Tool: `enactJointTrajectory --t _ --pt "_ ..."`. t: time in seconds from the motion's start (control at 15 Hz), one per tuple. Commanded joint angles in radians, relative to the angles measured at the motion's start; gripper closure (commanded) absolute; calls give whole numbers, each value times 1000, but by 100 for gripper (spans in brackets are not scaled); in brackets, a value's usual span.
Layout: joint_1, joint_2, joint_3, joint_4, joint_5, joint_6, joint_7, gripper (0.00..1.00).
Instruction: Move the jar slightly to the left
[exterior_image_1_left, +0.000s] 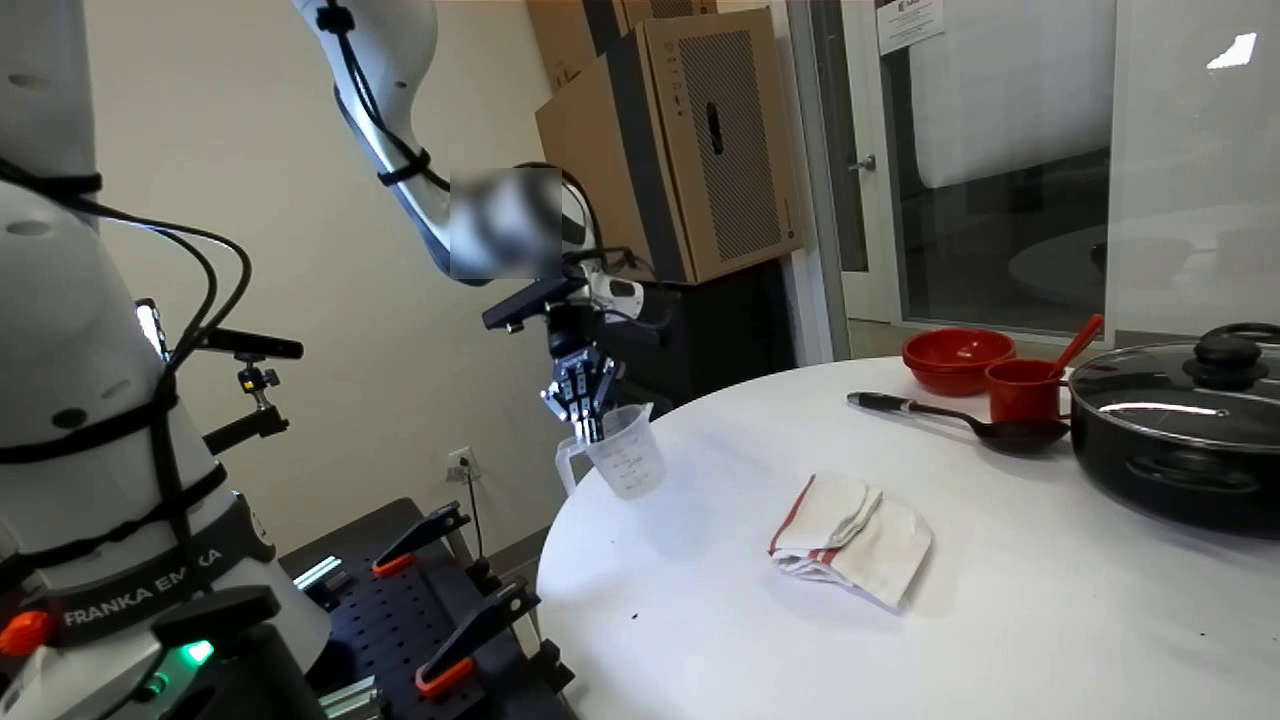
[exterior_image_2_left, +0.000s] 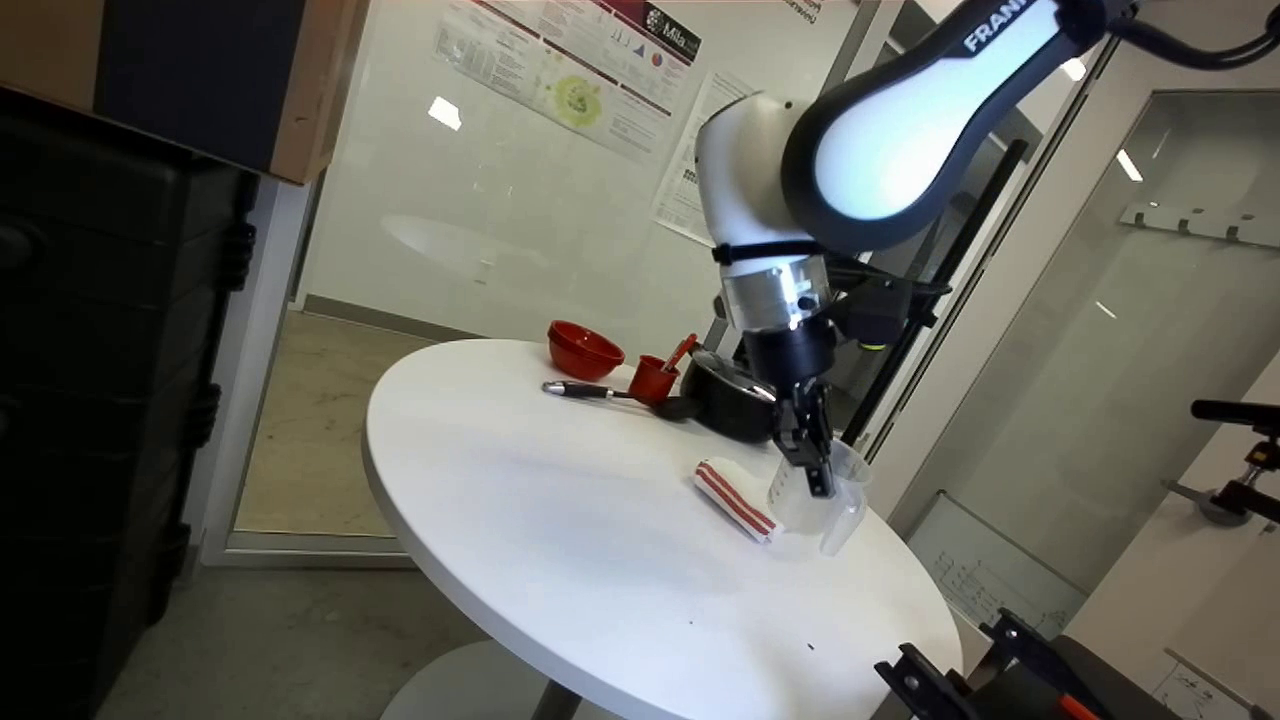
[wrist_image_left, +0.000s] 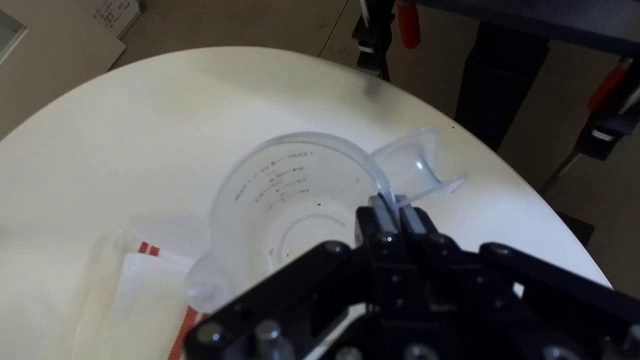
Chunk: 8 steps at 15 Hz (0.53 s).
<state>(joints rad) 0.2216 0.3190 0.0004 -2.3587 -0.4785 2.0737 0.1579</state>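
Observation:
The jar is a clear plastic measuring jug with a handle, a spout and printed marks. It is near the edge of the round white table (exterior_image_1_left: 700, 640) and shows in both exterior views (exterior_image_1_left: 632, 465) (exterior_image_2_left: 795, 505). In the wrist view the jug (wrist_image_left: 300, 185) is seen from above, its handle toward the table edge. My gripper (wrist_image_left: 395, 212) is shut on the jug's rim beside the handle, one finger inside and one outside. The gripper also shows in both exterior views (exterior_image_1_left: 590, 428) (exterior_image_2_left: 820, 482). The jug's base is clear of the table.
A folded white towel with red stripes (exterior_image_1_left: 850, 540) lies close to the jug; it also shows in the wrist view (wrist_image_left: 145, 300). Farther off stand a black lidded pot (exterior_image_1_left: 1180, 470), a red cup (exterior_image_1_left: 1022, 392), red bowls (exterior_image_1_left: 957, 362) and a black spoon (exterior_image_1_left: 1015, 436).

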Motion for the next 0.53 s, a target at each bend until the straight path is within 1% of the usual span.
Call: enactJointTrajectory --t 0.0,0.27,0.47 --pt "-42 -154 14 44 59 -156 -13 99" --pt "-83 -218 13 214 58 -328 1 99" --pt "-110 -208 13 373 42 -412 5 99"
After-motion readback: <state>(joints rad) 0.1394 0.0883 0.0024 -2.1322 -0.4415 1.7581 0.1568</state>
